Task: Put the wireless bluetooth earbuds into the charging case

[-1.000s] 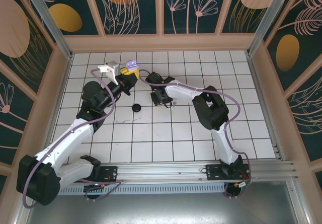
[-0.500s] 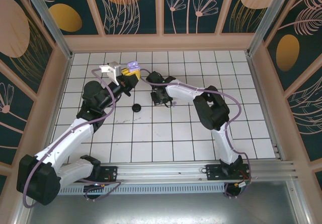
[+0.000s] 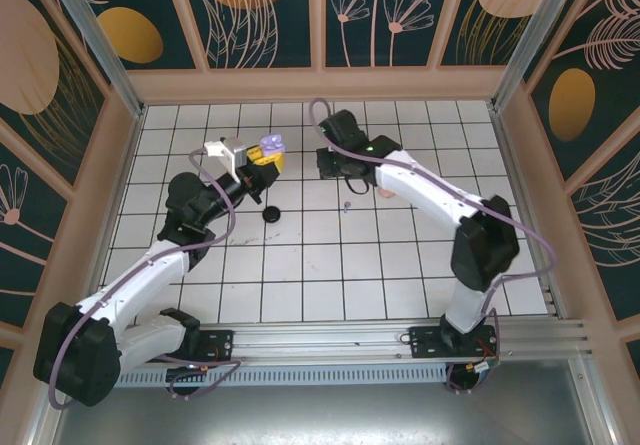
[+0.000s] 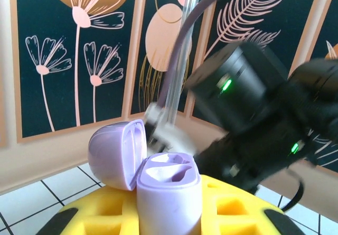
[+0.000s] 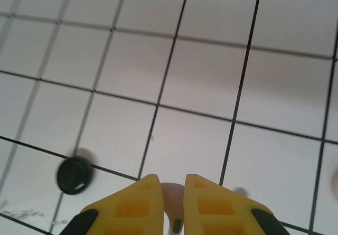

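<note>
Now the left claw pinches the open lilac case, upper left of centre in the overhead view. The right claw, nearly pressed together, nips a pale earbud. A lilac earbud lies mid-frame on the table.

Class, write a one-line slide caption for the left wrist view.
Left tool grips an open lilac earbud case, lid flipped aside, right arm behind.
</note>
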Tool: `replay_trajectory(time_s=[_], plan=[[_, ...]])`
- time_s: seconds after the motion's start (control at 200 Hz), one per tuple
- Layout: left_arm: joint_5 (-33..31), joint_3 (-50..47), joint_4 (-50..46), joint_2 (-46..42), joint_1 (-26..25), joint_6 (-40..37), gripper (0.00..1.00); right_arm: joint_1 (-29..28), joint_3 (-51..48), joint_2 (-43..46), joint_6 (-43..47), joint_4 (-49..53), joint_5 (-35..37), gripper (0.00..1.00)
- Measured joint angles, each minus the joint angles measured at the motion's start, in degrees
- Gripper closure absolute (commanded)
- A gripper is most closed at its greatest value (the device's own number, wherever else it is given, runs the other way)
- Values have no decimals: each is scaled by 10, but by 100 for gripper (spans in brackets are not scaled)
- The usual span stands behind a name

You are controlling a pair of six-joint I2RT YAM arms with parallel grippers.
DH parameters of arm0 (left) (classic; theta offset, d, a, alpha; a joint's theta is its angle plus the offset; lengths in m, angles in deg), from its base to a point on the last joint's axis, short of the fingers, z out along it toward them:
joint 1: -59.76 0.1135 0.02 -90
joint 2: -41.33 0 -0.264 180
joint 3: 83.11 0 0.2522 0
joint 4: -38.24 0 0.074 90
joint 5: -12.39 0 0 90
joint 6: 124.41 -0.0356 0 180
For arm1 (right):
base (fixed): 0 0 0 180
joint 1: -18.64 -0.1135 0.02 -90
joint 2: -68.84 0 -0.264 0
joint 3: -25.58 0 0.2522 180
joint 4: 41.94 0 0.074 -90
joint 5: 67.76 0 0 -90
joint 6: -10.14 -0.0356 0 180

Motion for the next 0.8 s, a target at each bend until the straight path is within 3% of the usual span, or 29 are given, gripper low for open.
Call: replay_trajectory(time_s=[0.245,0.475,0.801], plan=[[1,-58,103,4,-4,-56,100,7,-54,129,12,-33,-2,87],[19,-70,172,62,-27,-97,100,3,-96,242,27,-93,-38,86],[44,-56,224,146,-77,-123,100,-49,-167,332,48,-184,-93,85]])
